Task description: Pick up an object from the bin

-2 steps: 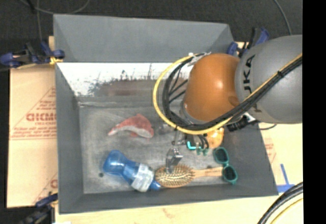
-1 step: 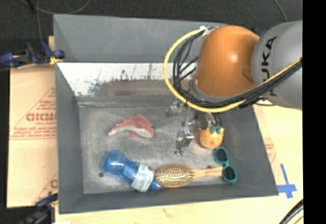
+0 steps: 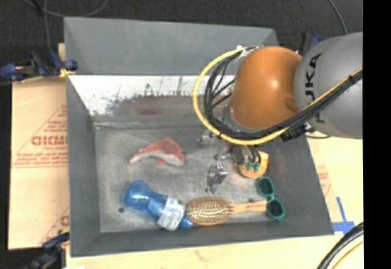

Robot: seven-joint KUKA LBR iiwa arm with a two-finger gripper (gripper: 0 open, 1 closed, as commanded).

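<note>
Hairbrush [image 3: 212, 211], wooden with a pale bristle head: lying flat along the near wall of the bin [image 3: 85, 158], handle pointing right toward the green sunglasses [image 3: 272, 198], head touching the clear cap end of the blue bottle [image 3: 146, 200]. Hanging just beyond it, over bare floor and under the orange wrist cover [image 3: 266, 87]: the jaws. Appearing drawn together and gripping nothing, though hard to be sure from this angle. Sitting just right of the jaws: a small yellow and orange round thing [image 3: 253, 167]. Resting well to the left: a pink curved piece [image 3: 159, 151]. Judging the step as approach, nothing lifted yet. Judging the brush head or the round thing the likeliest pick, being nearest. Needing next: spreading the jaws, centring over one thing, lowering to straddle it, closing, then lifting clear without dragging the neighbours.
</note>
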